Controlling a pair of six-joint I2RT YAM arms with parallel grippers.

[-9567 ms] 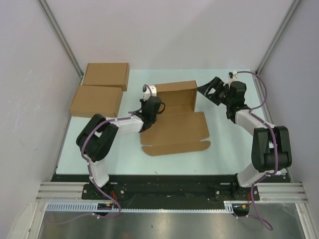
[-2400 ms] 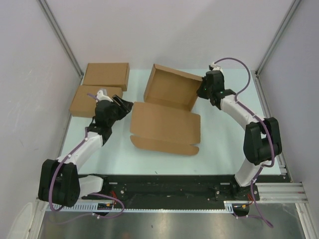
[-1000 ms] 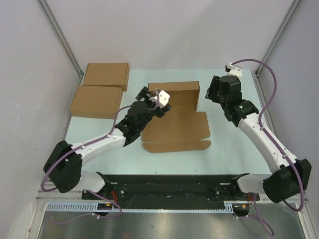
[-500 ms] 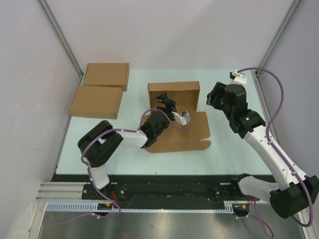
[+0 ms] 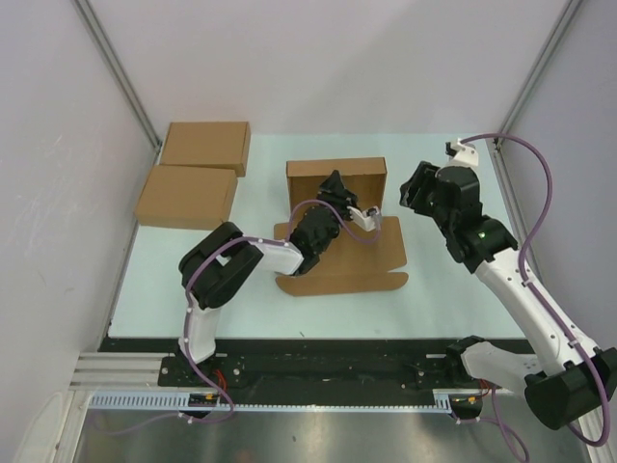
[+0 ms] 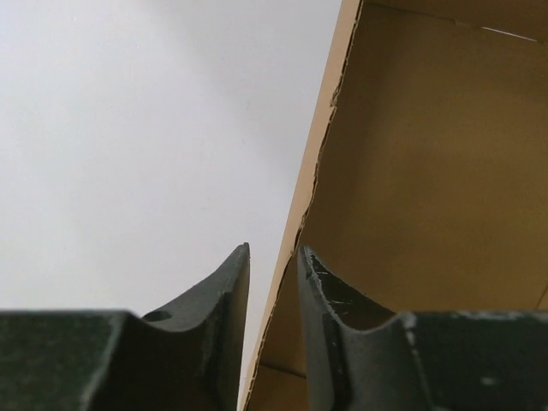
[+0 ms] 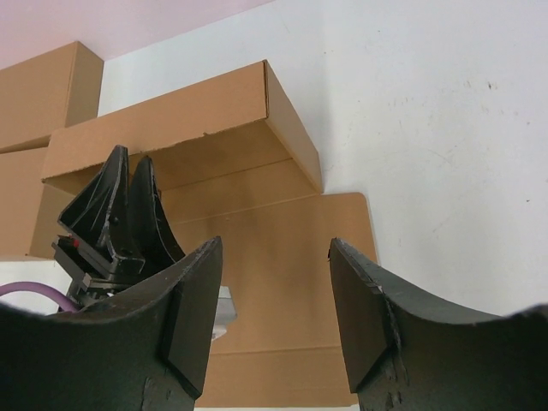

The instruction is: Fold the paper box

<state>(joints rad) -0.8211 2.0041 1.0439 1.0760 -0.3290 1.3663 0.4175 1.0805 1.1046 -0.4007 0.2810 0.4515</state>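
Note:
The paper box (image 5: 339,253) lies mid-table, its lid panel flat toward me and its tray walls standing at the back (image 5: 335,168). My left gripper (image 5: 337,186) reaches into the tray. In the left wrist view its fingers (image 6: 274,247) stand close together with a raised cardboard wall (image 6: 318,163) between them, closing on it. My right gripper (image 5: 411,185) hovers just right of the tray, apart from it. In the right wrist view this gripper (image 7: 274,248) is open and empty, looking down on the lid panel (image 7: 282,248) and the left gripper (image 7: 128,201).
Two made-up brown flat boxes sit at the back left, one behind (image 5: 204,146) the other (image 5: 186,196). White enclosure walls with metal posts (image 5: 116,68) close in the table on three sides. The arm bases stand at the near edge.
The left arm folded in and pushed its gripper into the tray, and its jaws, now slightly open, are closing around the wall. The right arm rose and turned its gripper, which partly closed.

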